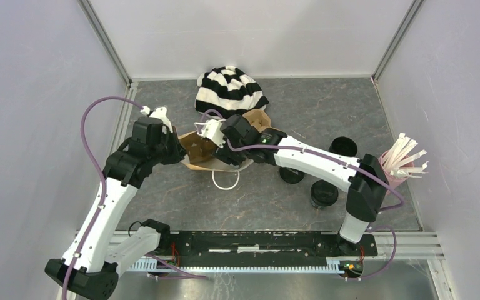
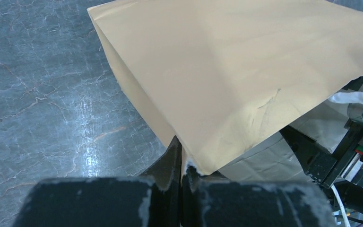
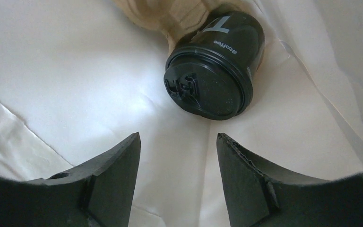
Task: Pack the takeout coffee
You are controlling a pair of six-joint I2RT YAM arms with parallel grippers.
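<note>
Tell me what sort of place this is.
Most likely a robot test cell, not a café: white panel walls box in a table, the left arm and right arm are bolted to its edge, and a paper bag, coffee cups and striped hat look staged.

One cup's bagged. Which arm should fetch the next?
Right: the right gripper is open and empty, and a black cup stands nearest that arm. The left gripper is clamped on the paper bag.

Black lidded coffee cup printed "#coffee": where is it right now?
Right wrist view, upper centre: the black lidded disposable cup sits inside the white-lined brown paper bag, just beyond the right gripper's open jaws and clear of them.
</note>
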